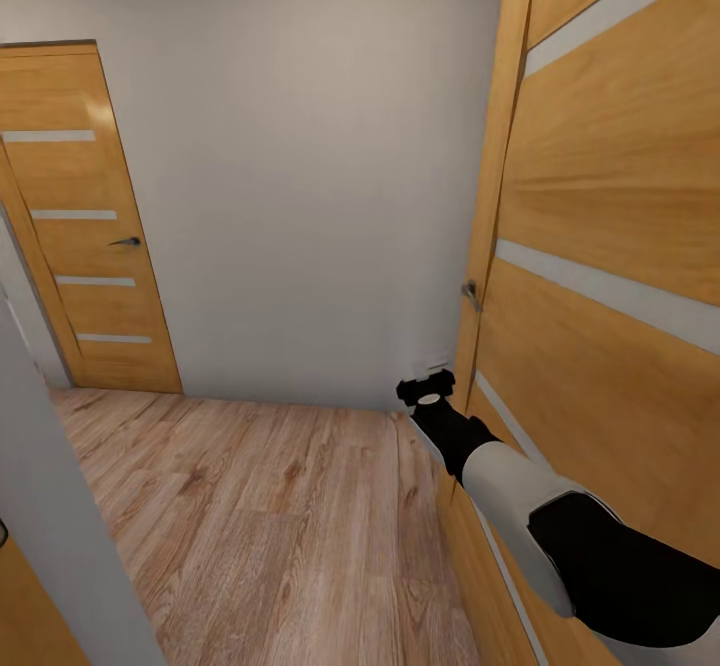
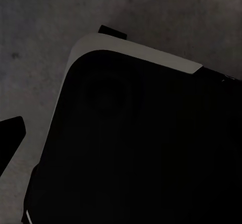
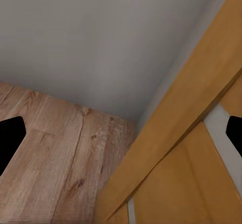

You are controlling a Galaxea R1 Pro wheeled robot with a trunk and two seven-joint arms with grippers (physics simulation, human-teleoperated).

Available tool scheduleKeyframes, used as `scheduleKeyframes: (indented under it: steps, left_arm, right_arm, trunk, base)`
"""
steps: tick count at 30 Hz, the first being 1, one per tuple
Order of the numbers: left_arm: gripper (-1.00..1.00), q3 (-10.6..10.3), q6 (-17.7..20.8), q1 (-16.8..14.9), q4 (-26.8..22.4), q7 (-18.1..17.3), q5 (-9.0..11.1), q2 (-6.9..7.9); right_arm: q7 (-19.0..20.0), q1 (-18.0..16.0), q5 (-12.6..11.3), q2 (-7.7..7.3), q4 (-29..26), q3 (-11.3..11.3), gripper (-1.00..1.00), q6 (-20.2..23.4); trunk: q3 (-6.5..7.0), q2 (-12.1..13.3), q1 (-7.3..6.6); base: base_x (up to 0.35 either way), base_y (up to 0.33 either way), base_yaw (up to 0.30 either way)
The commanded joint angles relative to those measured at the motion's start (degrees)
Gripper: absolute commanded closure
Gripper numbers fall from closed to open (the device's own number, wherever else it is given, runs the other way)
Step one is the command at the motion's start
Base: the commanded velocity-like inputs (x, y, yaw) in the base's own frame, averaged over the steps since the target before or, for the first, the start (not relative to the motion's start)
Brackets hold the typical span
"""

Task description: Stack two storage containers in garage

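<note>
The two storage containers are out of view. I am in a narrow hallway with a light wood plank floor (image 1: pixel 260 526). My right arm reaches forward along an orange wooden door (image 1: pixel 610 246) at the right. Its right gripper (image 1: pixel 425 388) is low, beside the door's edge and below the handle (image 1: pixel 470 293). In the right wrist view the right gripper (image 3: pixel 121 138) is open, holding nothing, its fingertips (image 3: pixel 10 138) spread wide over the floor and the door's foot. In the left wrist view the left gripper (image 2: pixel 121 133) holds nothing, with one fingertip (image 2: pixel 10 135) at the frame's edge over my own dark body (image 2: pixel 141 148).
A plain grey wall (image 1: pixel 300 176) closes the hallway ahead. A second orange door (image 1: pixel 85 226), shut, stands at the far left. A grey wall corner (image 1: pixel 60 526) juts in close at the near left. Open plank floor lies between them.
</note>
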Motion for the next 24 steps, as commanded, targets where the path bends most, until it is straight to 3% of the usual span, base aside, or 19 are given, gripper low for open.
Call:
scheduleKeyframes:
  steps: [1, 9, 24]
  left_arm:
    - [-1.00, 0.07, -0.14, -0.01, -0.05, 0.00, 0.27, 0.02]
    - [-1.00, 0.34, -0.13, -0.01, 0.11, 0.06, 0.58, 0.05]
    - [-1.00, 0.34, -0.13, -0.01, 0.16, 0.09, 0.59, 0.08]
  right_arm:
    - [-0.26, -0.04, 0.04, 0.00, 0.01, 0.37, -1.00, 0.44]
    - [-0.15, -0.04, 0.03, 0.00, 0.21, 0.29, -1.00, 0.21]
    - [-0.50, -0.04, -0.03, 0.00, 0.25, 0.29, -1.00, 0.06]
  trunk:
    - [-0.06, -0.03, 0.00]
    - [-0.06, -0.03, 0.00]
    - [-0.06, -0.03, 0.00]
  base:
    - [0.000, 0.000, 0.000]
    - [0.050, 0.000, 0.000]
    - [0.300, 0.000, 0.000]
